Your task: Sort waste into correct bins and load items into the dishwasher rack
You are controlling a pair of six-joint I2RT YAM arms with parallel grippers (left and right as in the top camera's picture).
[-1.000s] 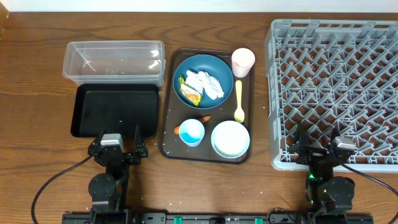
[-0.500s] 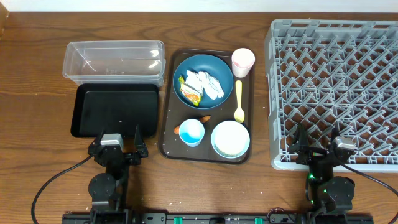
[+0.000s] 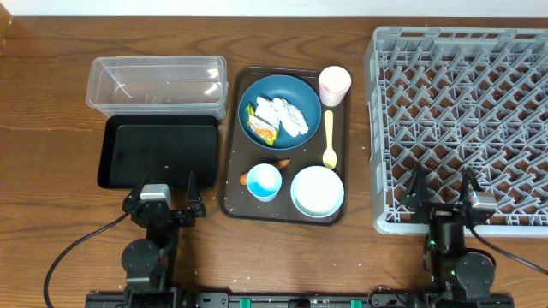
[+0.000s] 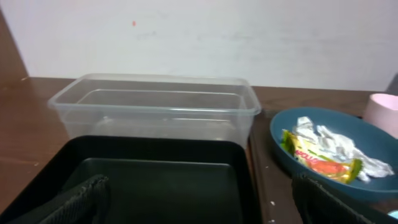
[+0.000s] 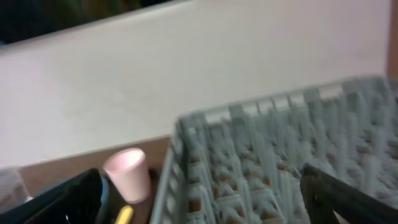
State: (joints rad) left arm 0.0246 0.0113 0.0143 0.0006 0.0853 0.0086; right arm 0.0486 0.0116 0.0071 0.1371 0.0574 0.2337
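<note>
Between the wide-open left fingers [image 4: 81, 202] lies the black tray [image 4: 155, 180], with the tub [image 4: 155, 112] behind. Ahead of the wide-open right fingers [image 5: 351, 196] stands the rack [image 5: 261, 155], with the pink cup [image 5: 127, 174] left of it.

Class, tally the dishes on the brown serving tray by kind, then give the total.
Plate: 1
Cups: 2, the pink cup and the light blue cup
Bowl: 1
Spoon: 1
Total: 5

A dark brown wood-grain table [image 3: 51, 214] is observed. A plain white wall [image 4: 249, 37] is seen behind its far edge.
</note>
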